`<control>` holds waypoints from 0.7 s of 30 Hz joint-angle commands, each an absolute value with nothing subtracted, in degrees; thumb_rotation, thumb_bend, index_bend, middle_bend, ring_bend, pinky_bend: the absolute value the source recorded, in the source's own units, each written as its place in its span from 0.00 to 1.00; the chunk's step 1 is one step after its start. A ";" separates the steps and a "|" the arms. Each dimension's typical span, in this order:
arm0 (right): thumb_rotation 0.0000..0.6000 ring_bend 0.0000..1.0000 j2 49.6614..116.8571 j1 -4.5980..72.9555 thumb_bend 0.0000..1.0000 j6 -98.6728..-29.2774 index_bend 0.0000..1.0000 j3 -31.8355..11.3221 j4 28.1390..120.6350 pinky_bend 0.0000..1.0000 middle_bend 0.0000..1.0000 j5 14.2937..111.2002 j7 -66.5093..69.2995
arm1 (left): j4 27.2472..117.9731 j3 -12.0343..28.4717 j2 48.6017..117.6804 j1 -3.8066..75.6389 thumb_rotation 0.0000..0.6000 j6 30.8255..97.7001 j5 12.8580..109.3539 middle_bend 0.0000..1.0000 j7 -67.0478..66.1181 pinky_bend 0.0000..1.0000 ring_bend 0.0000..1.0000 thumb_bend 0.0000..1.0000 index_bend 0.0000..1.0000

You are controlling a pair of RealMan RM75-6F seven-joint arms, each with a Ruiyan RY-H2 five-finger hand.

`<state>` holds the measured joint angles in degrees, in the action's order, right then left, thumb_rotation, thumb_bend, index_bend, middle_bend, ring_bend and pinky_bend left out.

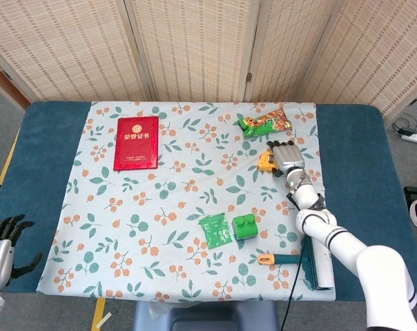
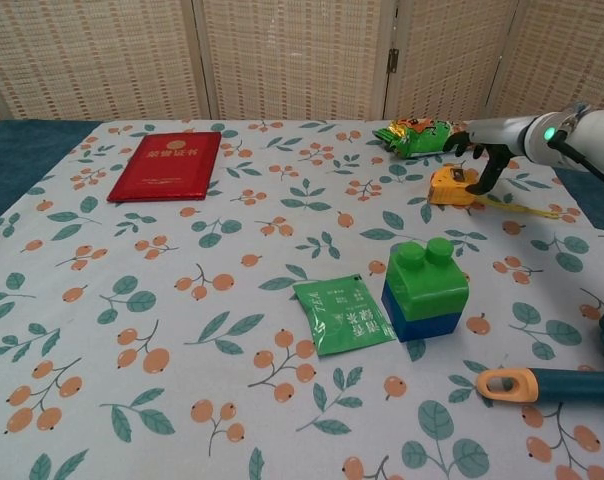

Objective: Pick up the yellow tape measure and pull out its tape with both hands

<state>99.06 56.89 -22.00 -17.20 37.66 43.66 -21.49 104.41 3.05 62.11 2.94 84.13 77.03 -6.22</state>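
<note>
Both hands ours: right hand (image 2: 479,150) fingers (image 2: 475,182) spread, arched over yellow plastic tape measure (image 2: 450,186) on tabletop, likely positioning for grasp; left hand (image 1: 3,241) open, idle, well apart.

Yellow tape measure (image 2: 450,186) on floral cloth (image 2: 182,330)

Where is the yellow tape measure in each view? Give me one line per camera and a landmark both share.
Head view: the yellow tape measure lies right of centre, partly covered by the right hand.
Chest view: the tape measure is at the upper right, under the fingers of the right hand.
Shared landmark: the green snack packet lies just beyond it in both.
</note>
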 commanded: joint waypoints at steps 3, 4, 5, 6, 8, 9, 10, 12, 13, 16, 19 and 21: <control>1.00 0.13 100.58 58.85 0.49 -19.82 0.12 -15.43 35.46 0.06 0.18 41.32 -22.13 | 104.26 3.02 62.23 2.93 1.00 83.90 76.78 0.15 -6.42 0.00 0.09 0.34 0.27; 1.00 0.13 100.74 59.03 0.49 -19.60 0.12 -15.25 35.30 0.06 0.19 41.09 -21.97 | 104.25 3.03 62.24 2.93 1.00 83.91 76.77 0.15 -6.42 0.00 0.09 0.34 0.27; 1.00 0.13 100.89 59.17 0.49 -19.52 0.12 -15.00 35.23 0.06 0.20 40.98 -21.73 | 104.21 3.02 62.23 2.90 1.00 83.90 76.76 0.15 -6.39 0.00 0.09 0.34 0.27; 1.00 0.13 100.89 59.17 0.49 -19.56 0.12 -14.86 35.41 0.06 0.21 40.99 -21.45 | 104.17 3.01 62.20 2.87 1.00 83.89 76.73 0.15 -6.36 0.00 0.09 0.34 0.26; 1.00 0.14 100.41 58.94 0.49 -19.89 0.12 -14.53 36.56 0.06 0.21 41.37 -20.85 | 104.07 3.00 62.14 2.79 1.00 83.89 76.65 0.15 -6.24 0.00 0.09 0.34 0.26; 1.00 0.14 99.71 58.54 0.49 -20.37 0.12 -14.30 38.03 0.06 0.22 41.88 -20.36 | 103.98 3.02 62.11 2.75 1.00 83.87 76.58 0.15 -6.11 0.00 0.09 0.34 0.26; 1.00 0.15 98.97 58.12 0.49 -20.77 0.12 -14.11 39.49 0.06 0.22 42.31 -19.95 | 103.91 3.04 62.12 2.74 1.00 83.84 76.52 0.15 -6.00 0.00 0.09 0.34 0.26; 1.00 0.16 96.75 56.96 0.49 -22.24 0.12 -13.50 43.57 0.06 0.23 43.60 -19.24 | 103.74 3.08 62.16 2.82 1.00 83.61 76.45 0.15 -5.78 0.00 0.09 0.34 0.26; 1.00 0.16 95.67 56.40 0.49 -22.92 0.12 -13.16 45.54 0.06 0.24 44.13 -19.02 | 103.65 3.09 62.20 2.89 1.00 83.48 76.49 0.15 -5.72 0.00 0.09 0.34 0.26; 1.00 0.17 91.50 54.40 0.49 -24.93 0.12 -12.17 53.23 0.07 0.24 45.60 -18.04 | 103.47 3.04 62.33 3.09 1.00 83.20 76.86 0.15 -5.57 0.00 0.09 0.34 0.25; 1.00 0.17 87.49 52.56 0.49 -27.64 0.12 -10.44 60.15 0.07 0.24 47.37 -18.22 | 103.29 3.08 62.47 3.15 1.00 83.21 77.12 0.15 -5.35 0.00 0.09 0.34 0.25; 1.00 0.17 85.41 51.34 0.49 -29.95 0.12 -9.78 64.04 0.07 0.23 47.99 -18.00 | 103.22 3.11 62.53 3.21 1.00 83.16 77.20 0.15 -5.24 0.00 0.09 0.34 0.25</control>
<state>89.81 53.93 -26.20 -11.61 57.89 45.95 -18.64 103.23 3.11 62.52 3.20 83.16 77.20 -5.24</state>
